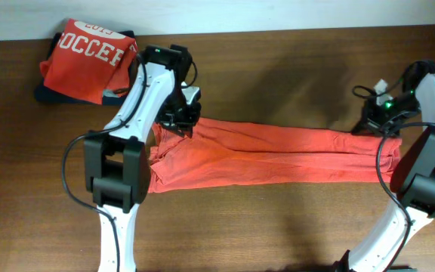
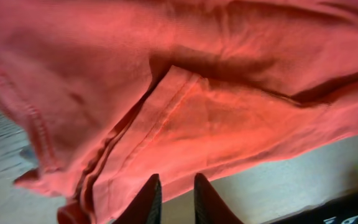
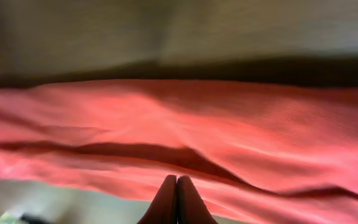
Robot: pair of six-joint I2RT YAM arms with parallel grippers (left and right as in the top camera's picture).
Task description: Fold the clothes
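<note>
Plate: one orange-red garment drawn out across a wooden table, seen from above the rig.

The stretched T-shirt lies as a long wrinkled band across the middle of the overhead frame, wide at centre left and narrowing a little to a blunt end at far right. A folded T-shirt with white lettering sits at upper left on a dark cloth, well apart from the band.

The left gripper stands at the band's upper left corner. Its jaws are a narrow slit apart beside a stitched hem; whether cloth lies between them cannot be told. The right gripper is at the narrower end, fingers pressed flat together, apparently pinching the fabric's edge.

Handling, as a judgement: thin, light cotton, quite limp (it ripples and sags wherever unsupported), neither slippery nor fragile. It should follow a pull but will not hold a crease unaided. The best holds look to be the doubled hems and corners, taken at both ends together so that the cloth stays taut.
</note>
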